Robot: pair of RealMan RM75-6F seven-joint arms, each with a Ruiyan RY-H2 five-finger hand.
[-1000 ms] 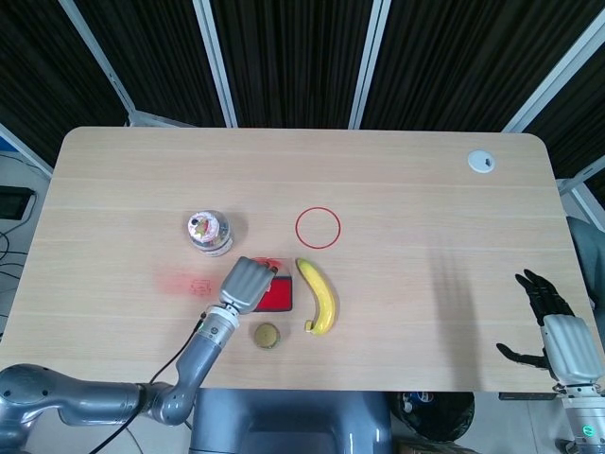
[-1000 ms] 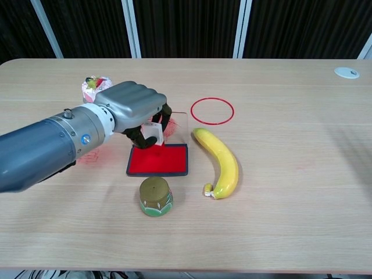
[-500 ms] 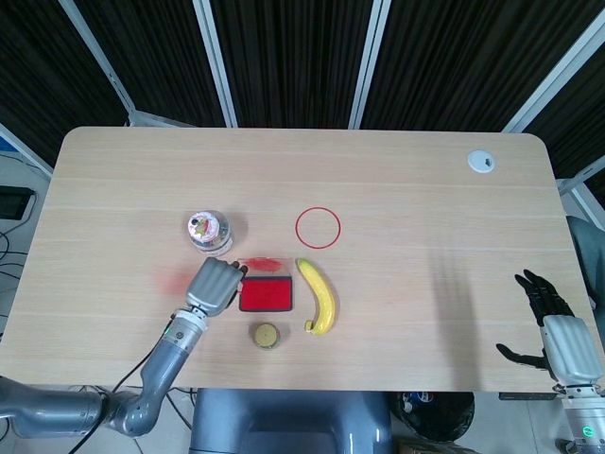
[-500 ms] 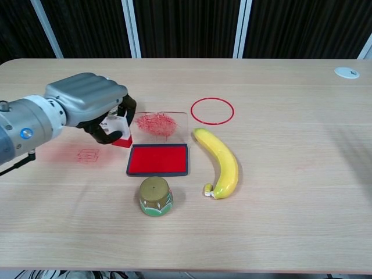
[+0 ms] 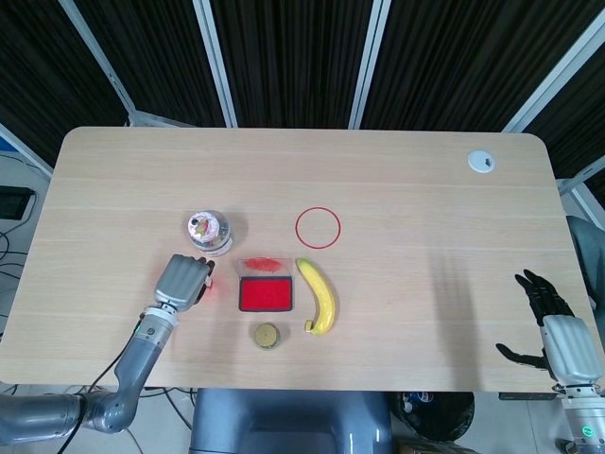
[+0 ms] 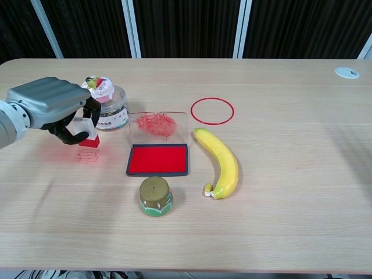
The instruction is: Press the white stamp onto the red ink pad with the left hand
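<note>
My left hand grips the white stamp, whose red base shows below the fingers. It hovers just above a faint red stamped mark on the table, left of the red ink pad. The pad lies bare in its dark tray, with its clear lid smeared red behind it. My right hand hangs over the table's right front corner in the head view, fingers spread and holding nothing.
A clear jar with a colourful top stands just behind my left hand. A banana lies right of the pad, a small green-gold pot in front of it, a red ring behind. A white disc sits far right.
My left hand has carried the stamp off the ink pad and leftward, over the faint red mark. The pad and jar are now uncovered. The right hand has not moved.
</note>
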